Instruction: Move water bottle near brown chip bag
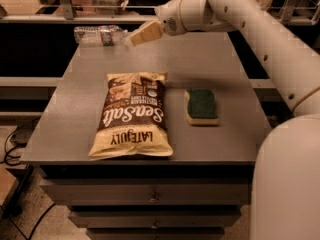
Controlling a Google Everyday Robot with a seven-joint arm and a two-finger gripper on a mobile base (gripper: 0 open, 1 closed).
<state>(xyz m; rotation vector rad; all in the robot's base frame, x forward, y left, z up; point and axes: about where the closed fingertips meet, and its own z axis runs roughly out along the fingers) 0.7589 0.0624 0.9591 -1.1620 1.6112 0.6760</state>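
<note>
The gripper (pixel 136 36) hangs over the middle of the grey table's back edge, its tan tip angled down and left, right at the right-hand end of the water bottle (pixel 97 35), which lies on its side along the back edge. The claw is apart, but whether it is actually touching the bottle, I cannot tell. The brown chip bag (pixel 132 115) lies flat at the front left of the table, well apart from the bottle, and a green-and-yellow sponge (pixel 201 105) sits just beside the bag on its right.
</note>
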